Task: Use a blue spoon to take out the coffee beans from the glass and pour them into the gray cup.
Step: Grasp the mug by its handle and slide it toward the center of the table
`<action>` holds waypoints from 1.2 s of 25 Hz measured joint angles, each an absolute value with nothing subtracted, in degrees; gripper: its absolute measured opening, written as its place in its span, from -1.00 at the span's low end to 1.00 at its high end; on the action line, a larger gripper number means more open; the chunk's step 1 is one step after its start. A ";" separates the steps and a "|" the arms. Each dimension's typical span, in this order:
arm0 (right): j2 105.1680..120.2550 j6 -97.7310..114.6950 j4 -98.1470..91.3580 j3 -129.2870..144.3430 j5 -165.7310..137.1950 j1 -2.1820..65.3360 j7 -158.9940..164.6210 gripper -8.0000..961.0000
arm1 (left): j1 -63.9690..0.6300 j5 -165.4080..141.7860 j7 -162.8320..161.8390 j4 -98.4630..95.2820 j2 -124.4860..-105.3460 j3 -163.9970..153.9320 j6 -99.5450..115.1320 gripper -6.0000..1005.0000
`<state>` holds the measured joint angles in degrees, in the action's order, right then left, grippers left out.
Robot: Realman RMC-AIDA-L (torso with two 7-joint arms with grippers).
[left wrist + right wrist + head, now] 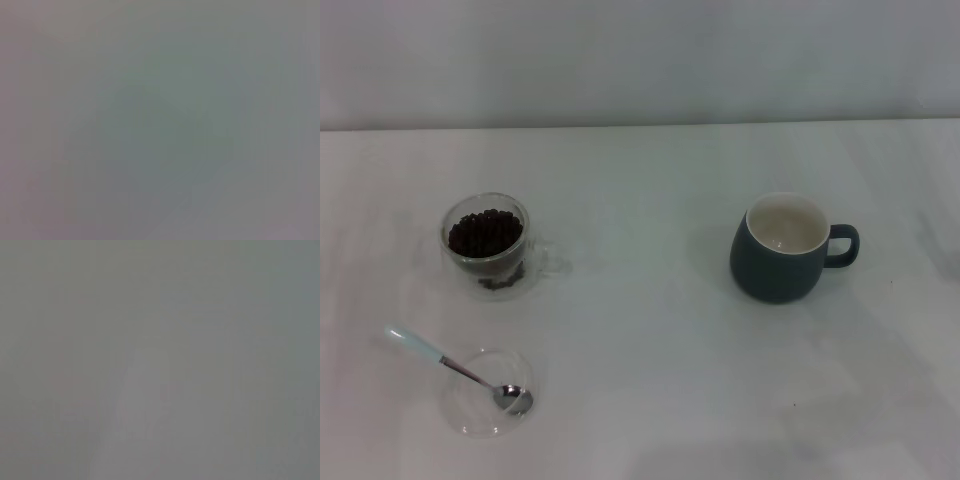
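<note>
Table (650,400), white and matte, carries everything here, and no arm or gripper appears in the head view; both wrist views give only a featureless gray field, so whether either pincer is wide, narrow or holding anything cannot be told. Largest of the vessels is the gray cup (780,250), standing upright on the robot's right with its loop handle turned outward to the right and its cream inside apparently bare; it looks like heavy, stable ceramic and probably needs no steadying while beans are tipped in. Well apart on the left stands the glass (488,245), upright and filled nearly to the rim with the coffee beans (485,232), its clear handle facing the mug; thin, smooth and fragile, it could likely skid or tip if the spoon pushes sideways. Nearer the robot sits a shallow clear dish (488,392), and the blue spoon (455,368) lies tilted across it, metal bowl resting inside the dish, pale handle end jutting past the rim toward the upper left. Light, stiff and probably slick, it seems best pinched on that raised blue end, clear of the tabletop.
</note>
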<state>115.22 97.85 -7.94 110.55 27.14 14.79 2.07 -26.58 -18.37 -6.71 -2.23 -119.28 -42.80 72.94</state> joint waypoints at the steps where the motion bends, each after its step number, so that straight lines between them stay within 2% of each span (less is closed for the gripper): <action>1: 115.22 97.95 -8.03 110.47 27.16 14.62 2.23 0.62 | -26.57 -18.36 -6.73 -2.25 -119.30 -42.80 72.95 0.62; 23: 114.81 95.14 -5.63 117.31 26.60 14.15 8.24 0.63 | -25.32 -18.41 -5.72 -1.93 -119.28 -42.88 73.09 0.62; 30: 115.00 95.12 -3.71 125.16 25.85 11.56 10.64 0.63 | -23.68 -18.46 -5.94 -2.23 -119.13 -42.89 73.13 0.62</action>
<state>115.00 95.12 -3.71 125.16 25.85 11.57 10.64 -23.68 -18.46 -5.94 -2.23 -119.13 -42.89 73.13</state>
